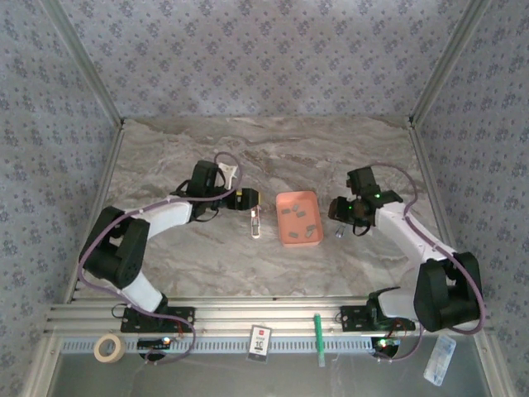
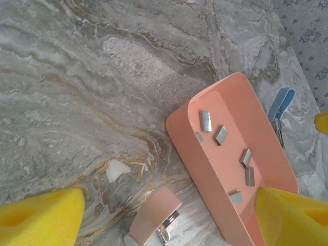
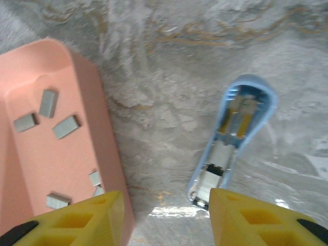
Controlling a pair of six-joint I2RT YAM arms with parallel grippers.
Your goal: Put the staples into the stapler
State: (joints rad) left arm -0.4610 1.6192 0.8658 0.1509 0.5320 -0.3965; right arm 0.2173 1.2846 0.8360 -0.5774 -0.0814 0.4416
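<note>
Pale-blue plastic forms the shell of the mini stapler (image 3: 233, 138), which lies open on the marbled worktop (image 1: 273, 157) with its inside turned up. A narrow whitish-silver rail runs along the trough, with what may be a coiled spring toward the rounded end, though the wrist view is too blurred to be sure. The stapler sits just right of the salmon-pink tray (image 3: 110, 154), apart from its wall, around the middle of the worktop and a little toward the right edge. Six grey staples (image 3: 65, 127) lie loose and scattered on the tray's floor. The right gripper (image 3: 166, 197) hangs over the stapler's squarer end, its yellow fingers (image 3: 246, 215) parted and gripping nothing. Left of the tray, the left gripper (image 2: 169, 205) is spread wide and empty above a pink stapler (image 2: 151, 218) lying on the worktop.
</note>
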